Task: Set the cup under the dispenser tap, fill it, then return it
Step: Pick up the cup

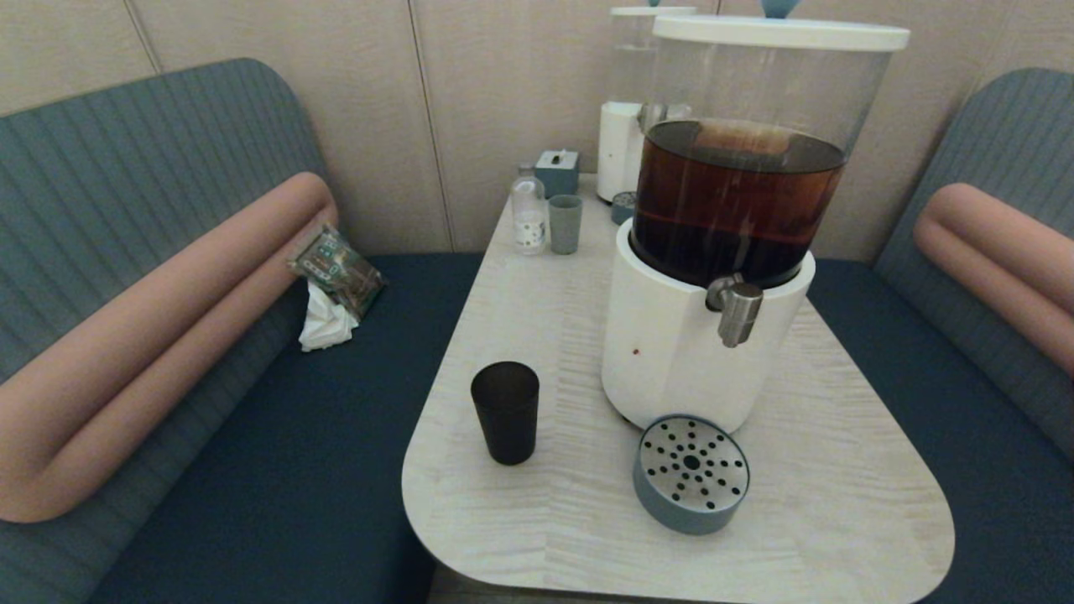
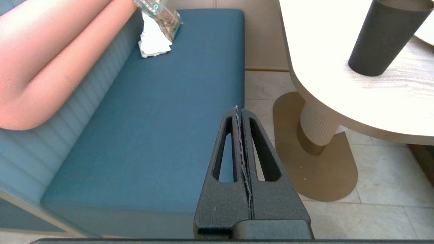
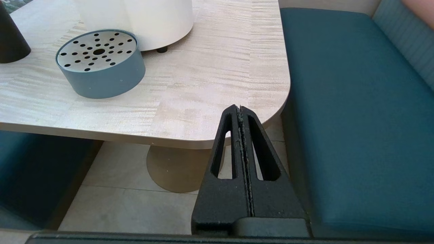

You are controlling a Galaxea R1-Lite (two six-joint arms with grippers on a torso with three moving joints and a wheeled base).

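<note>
Two grippers, both ours, hung parked below the table's edge with nothing held: the left gripper (image 2: 240, 110) had its fingers pressed flat together over the blue bench seat (image 2: 162, 112), and the right gripper (image 3: 238, 109) showed the same closed pair just off the near corner of the table (image 3: 217, 84). Neither arm reached into the head view. On the pale wood tabletop the dark tumbler (image 1: 504, 412) stood upright and, as far as we could see, empty, at about nine o'clock from the white base of the big tea dispenser (image 1: 730, 218), near it but not touching. The steel tap (image 1: 737, 310) jutted from that base toward us, its spout pointing down, and the round grey drip tray (image 1: 690, 474) sat below it at six o'clock from the base, with no cup on it. Farther back, at twelve o'clock, we saw a small grey-green cup (image 1: 565, 223) beside a clear bottle (image 1: 529, 210), which we judged were not ours to move. We took the task as not yet begun, the first step being a reach for the tumbler, likely with the left arm since it sat closer. To do that well we thought the fingers should spread wide first, come in level around the tumbler's middle rather than its rim, and close gently, because tapered plastic could slip upward or tip.
</note>
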